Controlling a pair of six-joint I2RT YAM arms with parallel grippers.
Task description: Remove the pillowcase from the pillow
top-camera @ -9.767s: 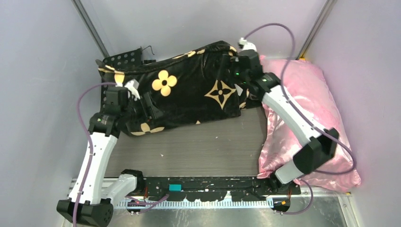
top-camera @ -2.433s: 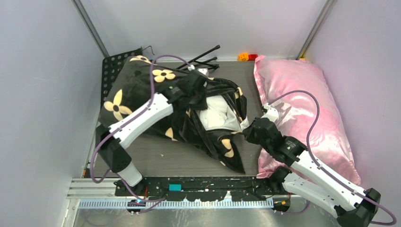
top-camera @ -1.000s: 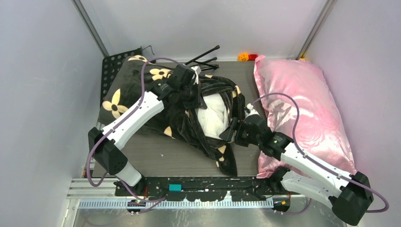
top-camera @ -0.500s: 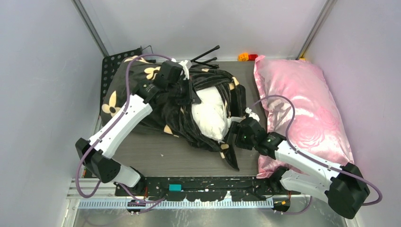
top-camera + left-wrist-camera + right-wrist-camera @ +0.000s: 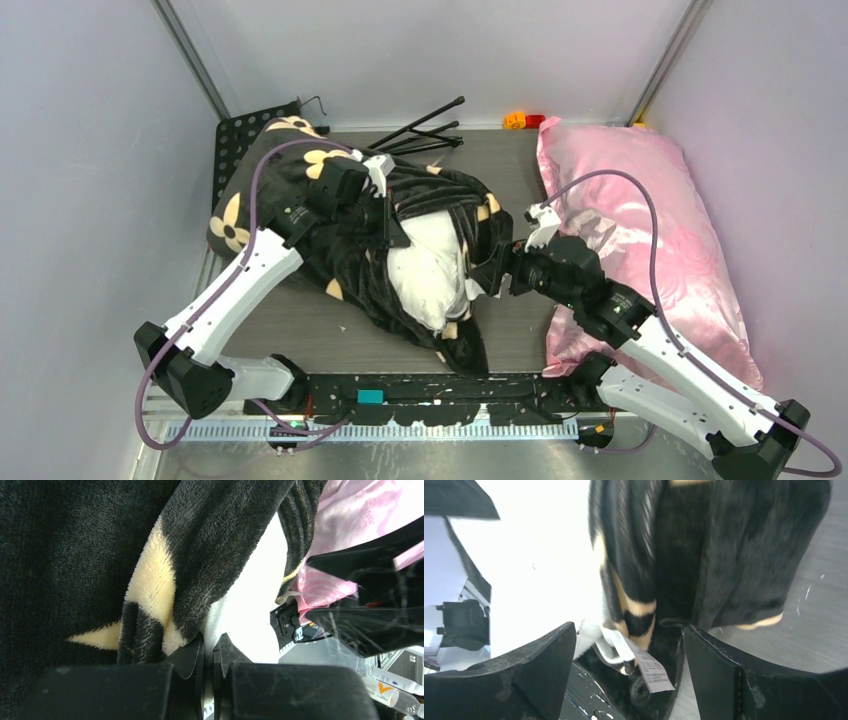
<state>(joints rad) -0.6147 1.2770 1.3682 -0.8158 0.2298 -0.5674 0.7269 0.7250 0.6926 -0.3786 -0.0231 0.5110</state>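
Note:
The black plush pillowcase (image 5: 300,205) with tan flowers lies bunched at left centre, wrapped round the upper part of the white pillow (image 5: 425,270), which bulges out of its opening. My left gripper (image 5: 385,218) sits at the top-left edge of the bare pillow. In the left wrist view the left gripper (image 5: 207,641) is shut on a pinch of pale pillow (image 5: 250,605) fabric, with the pillowcase (image 5: 210,540) hem against its left finger. My right gripper (image 5: 497,275) stands open at the pillow's right side. Between its fingers the right gripper (image 5: 628,630) frames a white tag (image 5: 649,667) and the pillowcase (image 5: 724,555) edge, gripping neither.
A shiny pink satin pillow (image 5: 640,230) fills the right side, under my right arm. Black rods (image 5: 420,125) lie at the back, with small orange and red blocks (image 5: 522,120) beside them. A perforated black plate (image 5: 240,135) stands at back left. Walls close in on three sides.
My left gripper has moved to the right and shut, and more of the white pillow shows. My right gripper has closed slightly and moved down.

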